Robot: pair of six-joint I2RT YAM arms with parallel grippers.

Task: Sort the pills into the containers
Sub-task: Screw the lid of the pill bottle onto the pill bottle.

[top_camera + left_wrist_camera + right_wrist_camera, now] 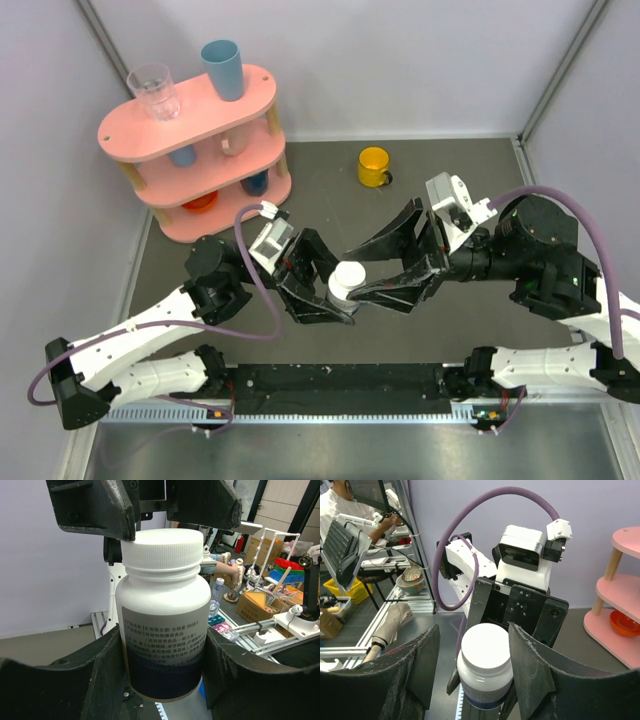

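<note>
Left gripper: my fingers pinch bottle body | Right gripper: my fingers spread, flanking cap at bottle's 12 o'clock | Bottle: mid-table, 6 o'clock of mug | Pill box: not in view | Progress: cap on, no pills visible, sorting judged not started.

This is a robotics lab, not a home. Robot arms are bolted at the edge of a dark worktop, which is boxed in by plain lilac panels. Beyond the cell stand aluminium-profile rails, cardboard boxes and parts bins (red and blue, set close together). A person is at a keyboard under a monitor.
</note>
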